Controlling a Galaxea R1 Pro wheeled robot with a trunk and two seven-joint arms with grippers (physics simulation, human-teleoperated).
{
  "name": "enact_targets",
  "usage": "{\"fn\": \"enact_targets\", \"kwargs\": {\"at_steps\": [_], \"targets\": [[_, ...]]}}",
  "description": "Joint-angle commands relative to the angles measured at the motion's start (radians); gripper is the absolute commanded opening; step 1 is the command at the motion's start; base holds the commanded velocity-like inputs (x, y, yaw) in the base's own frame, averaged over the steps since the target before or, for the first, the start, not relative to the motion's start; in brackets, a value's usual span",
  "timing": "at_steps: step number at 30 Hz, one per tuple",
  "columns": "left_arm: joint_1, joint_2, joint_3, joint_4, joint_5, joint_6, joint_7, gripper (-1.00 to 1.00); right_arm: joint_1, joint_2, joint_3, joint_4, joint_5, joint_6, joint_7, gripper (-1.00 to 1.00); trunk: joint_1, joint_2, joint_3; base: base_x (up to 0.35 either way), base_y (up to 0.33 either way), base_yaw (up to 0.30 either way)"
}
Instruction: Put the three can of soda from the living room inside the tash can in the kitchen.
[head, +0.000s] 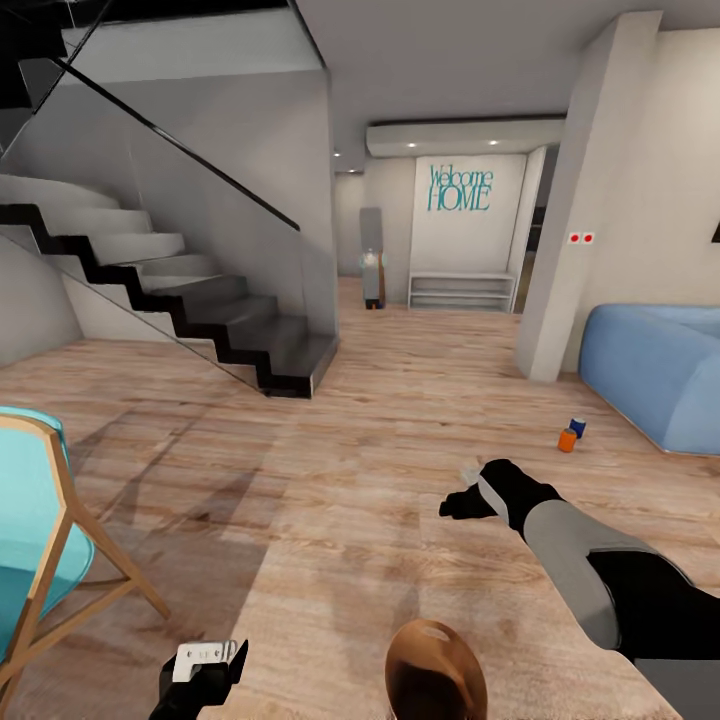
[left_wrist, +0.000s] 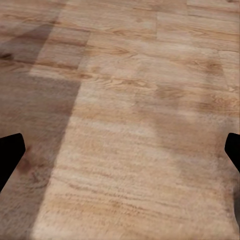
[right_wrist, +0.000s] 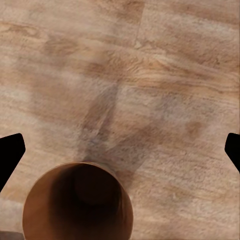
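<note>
Holding both grippers wide open and empty, right gripper (head: 470, 492) above the trash can (head: 436, 672). I see an orange can (head: 567, 440) and a blue can (head: 577, 427) well beyond it, near the sofa (head: 655, 375).

Grey forearm shell with black joints on the right arm (head: 590, 560), black right gripper (head: 462, 504), white block atop the black left gripper (head: 205, 668).

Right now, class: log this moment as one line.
place: living room | soda cans: two seen on floor by sofa | trash can: near robot | left gripper: open | right gripper: open
</note>
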Motion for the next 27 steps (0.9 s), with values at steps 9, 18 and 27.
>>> {"fn": "enact_targets", "kwargs": {"at_steps": [9, 18, 27], "targets": [[0.000, 0.000, 0.000, 0.001, 0.000, 0.000, 0.001, 1.00, 0.000, -0.007, -0.001, 0.003, -0.002, 0.012, -0.003, 1.00, 0.035, -0.063, -0.028, 0.000, 0.000, 0.000], [-0.008, 0.000, -0.001, 0.027, 0.001, 0.007, -0.001, 1.00, 0.000, -0.012, -0.001, 0.016, 0.000, 0.013, 0.000, 1.00, 0.069, -0.126, -0.056, 0.000, 0.000, 0.000], [-0.111, 0.002, -0.002, -0.028, 0.003, 0.160, -0.002, 1.00, 0.022, -0.013, 0.000, 0.017, 0.005, 0.012, 0.000, 1.00, 0.104, -0.189, -0.085, 0.000, 0.000, 0.000]]}}
